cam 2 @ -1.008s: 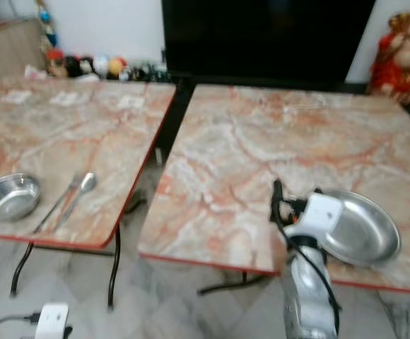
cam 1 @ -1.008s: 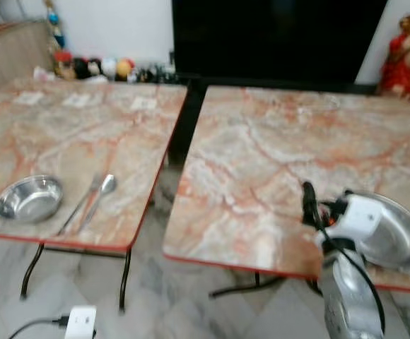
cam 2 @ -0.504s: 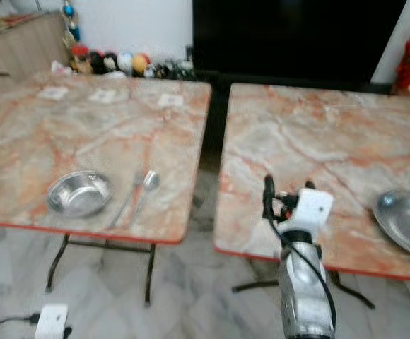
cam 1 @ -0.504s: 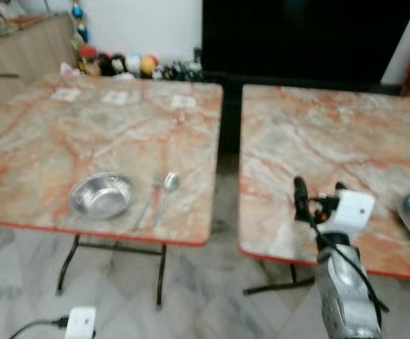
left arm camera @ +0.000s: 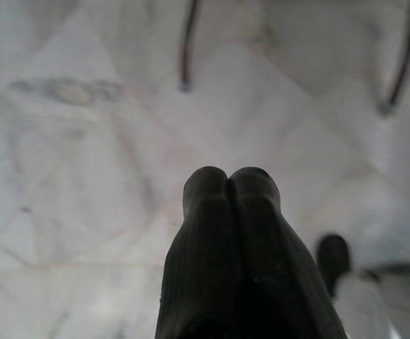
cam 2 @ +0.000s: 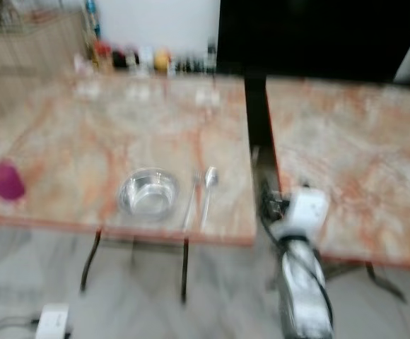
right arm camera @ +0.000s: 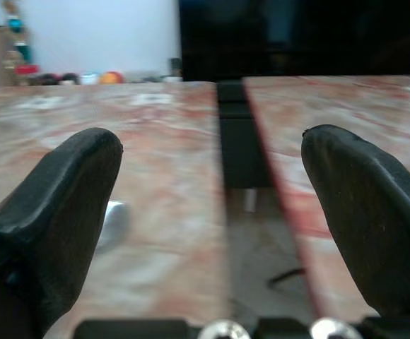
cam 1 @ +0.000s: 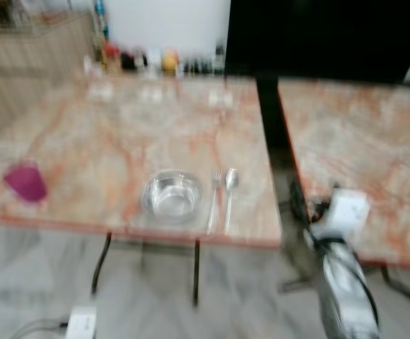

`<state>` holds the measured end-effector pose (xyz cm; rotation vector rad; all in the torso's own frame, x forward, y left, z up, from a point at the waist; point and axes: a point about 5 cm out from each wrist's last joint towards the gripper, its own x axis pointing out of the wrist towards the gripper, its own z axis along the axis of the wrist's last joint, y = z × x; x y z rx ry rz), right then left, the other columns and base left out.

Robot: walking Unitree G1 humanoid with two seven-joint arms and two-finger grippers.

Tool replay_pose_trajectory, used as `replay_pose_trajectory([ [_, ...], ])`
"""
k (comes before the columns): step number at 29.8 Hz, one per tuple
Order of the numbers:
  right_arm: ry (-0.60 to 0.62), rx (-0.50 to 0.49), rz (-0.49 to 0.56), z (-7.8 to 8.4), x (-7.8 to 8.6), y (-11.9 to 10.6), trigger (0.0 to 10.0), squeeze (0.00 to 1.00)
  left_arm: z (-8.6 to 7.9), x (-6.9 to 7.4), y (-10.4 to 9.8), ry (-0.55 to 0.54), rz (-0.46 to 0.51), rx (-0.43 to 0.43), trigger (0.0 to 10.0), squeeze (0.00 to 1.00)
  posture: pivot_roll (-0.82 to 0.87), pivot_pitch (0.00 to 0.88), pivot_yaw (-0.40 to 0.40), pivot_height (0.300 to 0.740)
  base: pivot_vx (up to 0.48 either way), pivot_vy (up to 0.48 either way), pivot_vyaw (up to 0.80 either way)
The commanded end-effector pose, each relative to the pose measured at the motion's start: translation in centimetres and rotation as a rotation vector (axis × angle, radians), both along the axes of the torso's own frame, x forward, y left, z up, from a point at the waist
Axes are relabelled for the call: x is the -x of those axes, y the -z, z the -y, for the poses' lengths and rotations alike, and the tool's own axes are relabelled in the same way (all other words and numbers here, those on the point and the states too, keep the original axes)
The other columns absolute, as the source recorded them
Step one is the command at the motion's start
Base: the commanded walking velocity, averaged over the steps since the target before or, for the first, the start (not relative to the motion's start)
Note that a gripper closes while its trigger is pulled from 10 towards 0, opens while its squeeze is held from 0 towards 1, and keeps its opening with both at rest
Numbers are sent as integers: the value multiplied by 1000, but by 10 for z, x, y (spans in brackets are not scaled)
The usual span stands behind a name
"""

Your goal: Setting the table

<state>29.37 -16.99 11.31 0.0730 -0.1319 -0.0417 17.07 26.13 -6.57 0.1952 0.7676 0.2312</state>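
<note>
On the left marble table (cam 1: 99,134) a steel bowl (cam 1: 172,195) sits near the front edge, with a fork (cam 1: 214,201) and a spoon (cam 1: 230,198) lying side by side just right of it. A purple cup (cam 1: 26,181) stands at the table's left edge. My right gripper (right arm camera: 212,212) is raised in front of the gap between the two tables, open and holding nothing; its arm (cam 1: 339,268) rises at the lower right. The left gripper (left arm camera: 226,185) hangs over the floor, shut on nothing. The head views are blurred.
A second marble table (cam 1: 360,141) stands to the right, a narrow gap between them. Small figurines (cam 1: 148,60) line the wall behind, beside a dark screen (cam 1: 318,35). A wooden cabinet (cam 1: 28,63) is at far left. The white wrist of my left arm is above the marble floor.
The camera has swung left: the left table with bowl, fork and spoon moved toward the centre, the purple cup came into view, and the steel plate on the right table left the frame.
</note>
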Motion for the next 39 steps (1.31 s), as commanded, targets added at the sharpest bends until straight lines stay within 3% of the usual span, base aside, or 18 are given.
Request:
replay_pose_trajectory([
  [1,25,7,0,9,2,0,10000,0,7,2,3,6,-10,17,10000,0,-13,0,-2,740,0,480,0],
  [7,18,4,-3,6,1,2,10000,0,6,2,3,13,-11,9,10000,0,-11,0,1,740,0,427,0],
  [23,3,-6,3,3,-1,2,10000,0,4,-4,-2,38,22,-12,10000,0,-7,0,4,740,0,0,0],
  [36,-16,-47,2,4,-1,1,10000,0,3,-7,-3,27,22,-19,10000,0,-9,0,4,740,302,0,0],
  [39,-32,-117,-13,2,-1,3,10000,0,4,-6,-2,24,18,-21,10000,0,-2,0,0,740,295,0,0],
])
